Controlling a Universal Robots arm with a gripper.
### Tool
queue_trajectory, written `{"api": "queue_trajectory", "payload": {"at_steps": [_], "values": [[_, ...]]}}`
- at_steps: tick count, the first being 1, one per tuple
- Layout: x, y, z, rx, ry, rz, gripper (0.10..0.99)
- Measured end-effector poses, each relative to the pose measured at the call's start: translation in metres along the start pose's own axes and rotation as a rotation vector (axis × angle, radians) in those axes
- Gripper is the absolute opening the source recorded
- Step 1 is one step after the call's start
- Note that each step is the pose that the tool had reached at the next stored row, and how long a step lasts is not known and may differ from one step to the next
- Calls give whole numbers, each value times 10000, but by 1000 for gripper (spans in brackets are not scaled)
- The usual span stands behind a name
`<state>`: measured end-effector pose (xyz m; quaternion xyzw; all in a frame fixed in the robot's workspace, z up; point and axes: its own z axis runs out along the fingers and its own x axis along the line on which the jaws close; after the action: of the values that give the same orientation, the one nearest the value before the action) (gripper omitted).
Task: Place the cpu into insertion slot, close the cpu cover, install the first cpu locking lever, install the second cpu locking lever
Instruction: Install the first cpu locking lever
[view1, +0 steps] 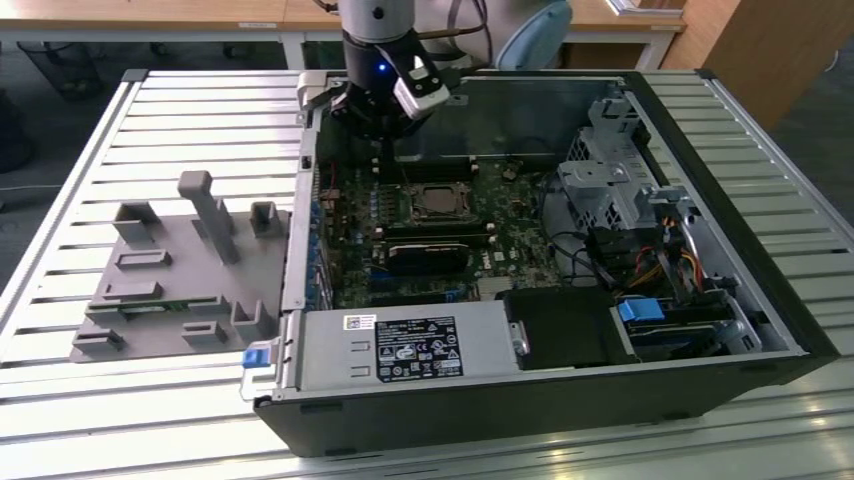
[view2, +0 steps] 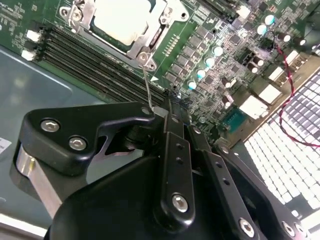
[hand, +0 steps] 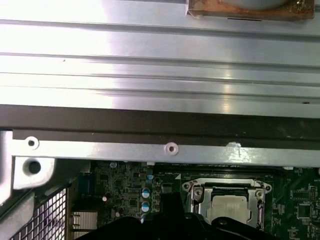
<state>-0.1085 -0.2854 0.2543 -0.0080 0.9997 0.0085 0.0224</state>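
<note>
The cpu (view2: 117, 20) sits in the insertion slot (hand: 225, 188), the cpu cover (view2: 141, 44) closed over its edges. From the slot's corner a thin locking lever (view2: 147, 82) reaches the tool (view2: 167, 106), which is clenched tight with its tip touching the lever's end.

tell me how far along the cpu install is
Not done yet, but partway: the cpu is seated and the cover looks down around it, as both wrist views show. In hand: the gripper is at the tip of a thin lever that stands up from the cover's corner, so it isn't latched. Left: that lever is unlocked; the other lever's state I can't tell.
</note>
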Motion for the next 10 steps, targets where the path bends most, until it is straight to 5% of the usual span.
{"api": "queue_trajectory", "payload": {"at_steps": [10], "values": [[-140, -2, 7, 1, 0, 1, 106]]}}
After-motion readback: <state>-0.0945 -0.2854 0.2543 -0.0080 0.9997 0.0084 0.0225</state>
